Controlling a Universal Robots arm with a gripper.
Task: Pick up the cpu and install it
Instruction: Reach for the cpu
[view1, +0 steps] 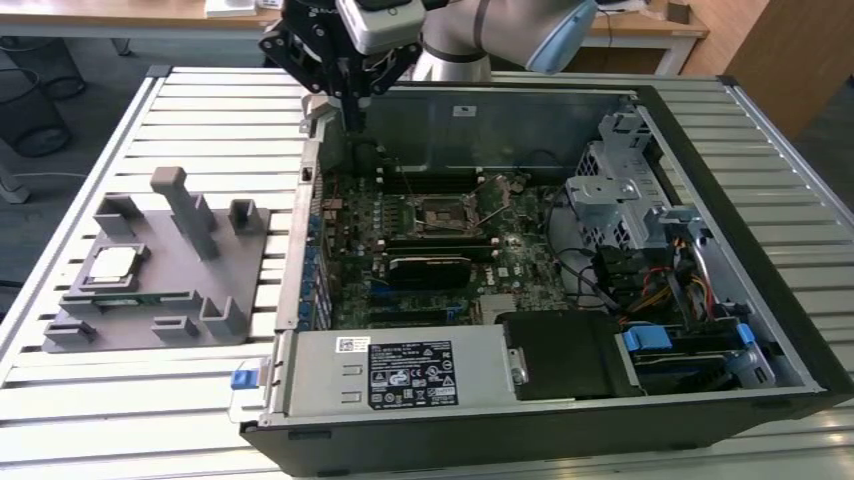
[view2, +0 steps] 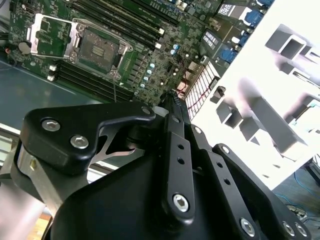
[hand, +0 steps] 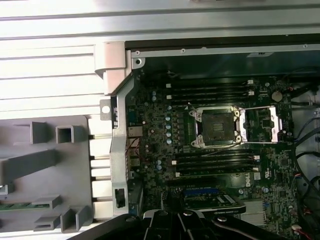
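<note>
The black two-fingered gripper (view1: 355, 122) hangs fingers-down over the far corner of the case, on the exterior view's left, above the metal edge where the rear ports sit. In the second wrist view its linkages run together to one narrow tip (view2: 172, 98). The angle is awkward, but the fingers look closed on each other with nothing between them. It touches nothing.

Below it lies the big black desktop computer case (view1: 747, 140), on its side with the panel off, so the green motherboard (view1: 400, 235) faces up and can be reached from above. Near the board's middle is the dark square metal-framed socket (hand: 218, 125). Its silver retaining frame (hand: 261, 121) is swung open to one side, which leaves the seat bare, presumably to receive the chip. No chip sits in it.

The cpu (view1: 111, 263), a small flat square chip with a silvery-grey top and pale rim, lies well apart from the gripper. It rests flat in a recess of the grey moulded parts holder (view1: 167, 300), which stands beside the case toward the exterior view's left, on the white slatted metal table (view1: 214, 110). The holder's posts and pockets seem meant to keep each part at a fixed spot with its top exposed. A long narrow green memory stick (view1: 134, 297) lies in a slot just beside the chip. Judged from this, the pick has not yet been made.
</note>
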